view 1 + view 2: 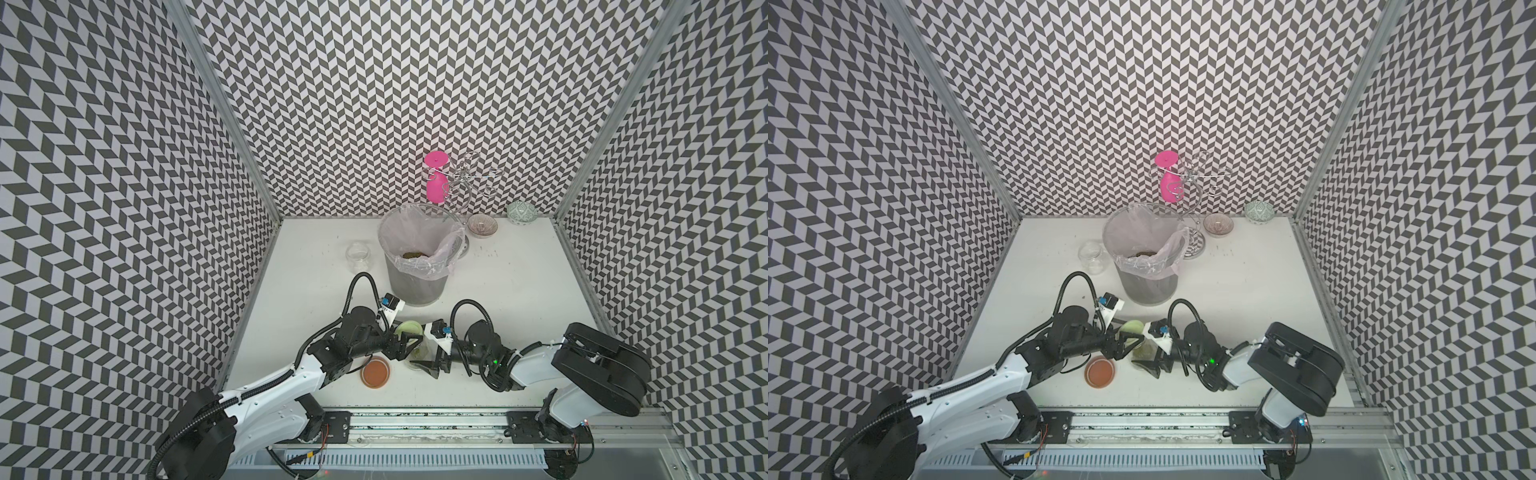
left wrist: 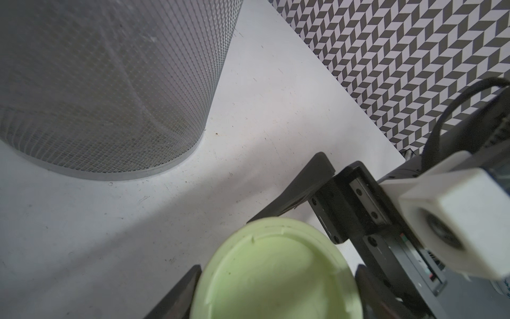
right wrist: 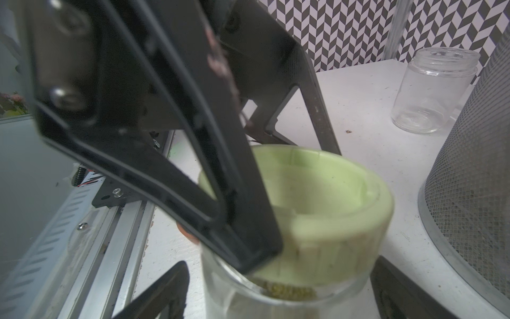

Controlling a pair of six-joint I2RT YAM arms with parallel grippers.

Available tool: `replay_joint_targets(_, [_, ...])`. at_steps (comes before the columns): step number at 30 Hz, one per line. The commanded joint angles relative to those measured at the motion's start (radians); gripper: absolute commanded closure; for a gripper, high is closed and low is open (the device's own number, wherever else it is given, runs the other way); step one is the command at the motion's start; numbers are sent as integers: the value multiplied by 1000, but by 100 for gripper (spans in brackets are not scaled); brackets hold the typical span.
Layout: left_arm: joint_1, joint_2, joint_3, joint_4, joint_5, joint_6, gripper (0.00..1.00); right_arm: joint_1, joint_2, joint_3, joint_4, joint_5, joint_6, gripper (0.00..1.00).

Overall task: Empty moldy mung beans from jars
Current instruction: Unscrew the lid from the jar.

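Left claw (image 2: 278,273) clamps green lid (image 1: 409,328) between grey bin (image 1: 415,286) and orange lid (image 1: 375,371).

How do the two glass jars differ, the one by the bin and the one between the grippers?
The bin-side jar is empty; the near jar holds mung beans. The bin-side jar's mouth is bare; the near jar's green lid is tilted at its mouth, in the left gripper. The bin-side jar stands alone; the near jar sits between the right gripper's open jaws. Both are clear glass, upright.
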Motion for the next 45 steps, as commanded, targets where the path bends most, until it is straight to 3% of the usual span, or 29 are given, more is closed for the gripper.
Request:
replay_joint_targets(1, [16,-30,1,86,50,-21,52,8,26,21,65,16,11,1])
replay_joint_targets(10, [34,-42,-39,168,98,-73,52,8,103,24,181,-11,70,5])
replay_joint_targets(21, [52,-73,-64,190,65,-173,58,21,55,17,167,65,112,33])
replay_joint_targets(29, [48,-72,-28,94,-47,-278,67,149,5,36,97,284,82,39])
replay_joint_targets(38, [45,-59,17,-63,-144,-413,70,263,11,39,123,500,68,43])
replay_joint_targets(45, [29,-32,91,-202,-201,-437,68,354,35,82,78,648,-2,44])
